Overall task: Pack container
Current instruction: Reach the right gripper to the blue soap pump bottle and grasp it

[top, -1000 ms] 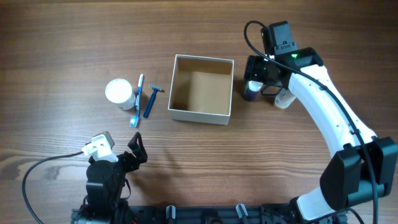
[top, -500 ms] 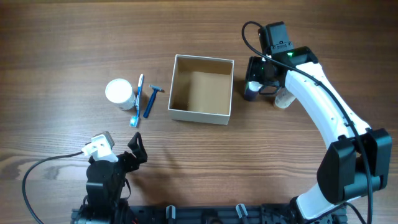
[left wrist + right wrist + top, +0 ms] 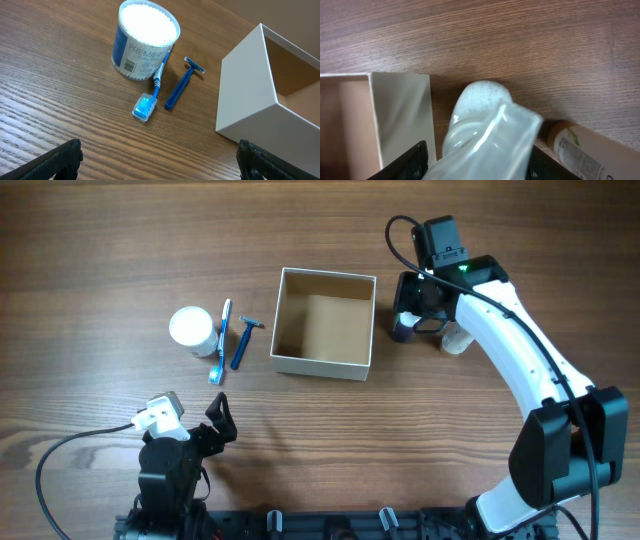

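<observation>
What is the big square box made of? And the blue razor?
The box looks like cardboard: matte cream outside, plain tan inside, with thin, straight folded walls. The razor looks like molded plastic, solid blue with a ribbed handle and a slight sheen.

Your overhead view looks straight down on the whole table (image 3: 100,240). Your left wrist camera sits low at the near left, facing far and right — it shares the cardboard box (image 3: 325,323) (image 3: 260,95) with overhead. Your right wrist camera hangs close over the bottles to the right of the box — a tight downward view.
</observation>
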